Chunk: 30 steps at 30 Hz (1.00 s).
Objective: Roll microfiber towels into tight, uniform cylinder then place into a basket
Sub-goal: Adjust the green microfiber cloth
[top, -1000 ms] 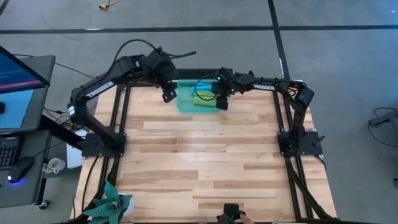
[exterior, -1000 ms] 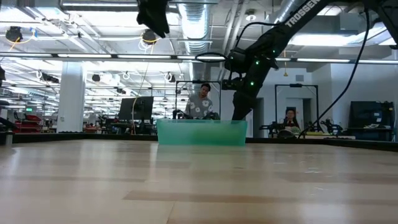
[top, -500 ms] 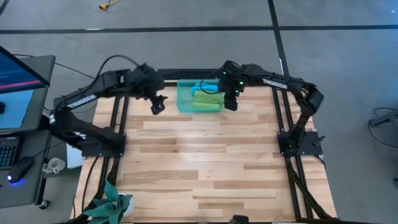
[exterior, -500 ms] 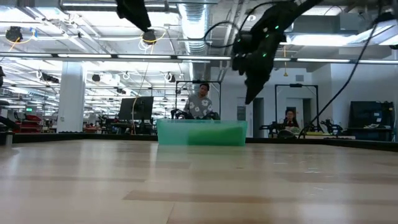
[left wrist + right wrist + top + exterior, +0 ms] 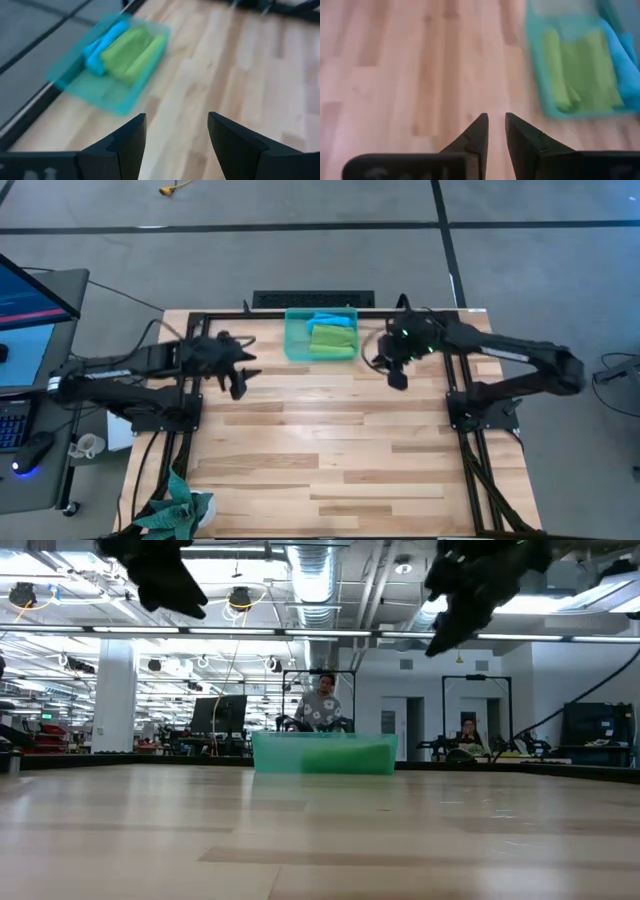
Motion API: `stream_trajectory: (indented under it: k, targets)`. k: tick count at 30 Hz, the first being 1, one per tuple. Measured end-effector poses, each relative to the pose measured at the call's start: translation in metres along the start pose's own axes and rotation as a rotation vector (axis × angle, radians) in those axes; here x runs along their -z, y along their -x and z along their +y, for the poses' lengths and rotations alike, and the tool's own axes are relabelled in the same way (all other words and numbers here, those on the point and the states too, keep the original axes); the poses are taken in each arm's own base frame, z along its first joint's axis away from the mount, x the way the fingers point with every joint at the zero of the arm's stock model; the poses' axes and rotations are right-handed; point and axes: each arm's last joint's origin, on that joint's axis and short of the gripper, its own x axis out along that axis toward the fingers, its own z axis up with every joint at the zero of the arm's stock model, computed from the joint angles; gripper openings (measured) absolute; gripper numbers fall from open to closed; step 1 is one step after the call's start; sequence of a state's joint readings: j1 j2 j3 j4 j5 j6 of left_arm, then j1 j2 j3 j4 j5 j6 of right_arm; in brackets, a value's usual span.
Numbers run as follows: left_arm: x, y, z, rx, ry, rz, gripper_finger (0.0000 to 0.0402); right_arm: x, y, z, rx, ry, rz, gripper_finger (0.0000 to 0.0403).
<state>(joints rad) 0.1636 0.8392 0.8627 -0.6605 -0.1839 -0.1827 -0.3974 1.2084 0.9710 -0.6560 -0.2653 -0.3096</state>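
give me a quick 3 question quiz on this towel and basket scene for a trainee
1. True or false: both towels lie inside the basket.
2. Which towel sits nearer the table's far edge: A) the blue towel B) the green towel?
3. Fill in: neither the left gripper nor the right gripper holds ____.

Key: 1 true; 2 A; 3 anything (both hang over bare table, clear of the basket).

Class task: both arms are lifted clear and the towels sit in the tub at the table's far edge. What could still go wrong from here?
1. The translucent teal-green plastic basket stands right at the wooden table's far edge; a nudge might tip it off.
2. The lime green towel and sky blue towel lie loosely side by side and may unroll.
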Motion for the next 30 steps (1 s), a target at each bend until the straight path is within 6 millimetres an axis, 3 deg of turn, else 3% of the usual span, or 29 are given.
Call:
stream_trajectory:
  k: [9,17,21,30]
  targets:
    - [0.07,-0.018,-0.015,0.211,0.052,-0.314,0.0203,0.03,0.023,0.058,-0.077,0.101,-0.344,0.0071]
    - [0.116,-0.03,-0.018,0.273,0.037,-0.44,0.0196,0.059,0.037,0.083,-0.152,0.18,-0.466,0.0071]
    - [0.128,-0.032,-0.016,0.286,0.019,-0.469,0.0157,0.074,0.041,0.087,-0.174,0.187,-0.498,0.0071]
    - [0.143,-0.034,-0.012,0.299,-0.033,-0.549,0.0017,0.12,0.039,0.092,-0.224,0.102,-0.594,0.0071]
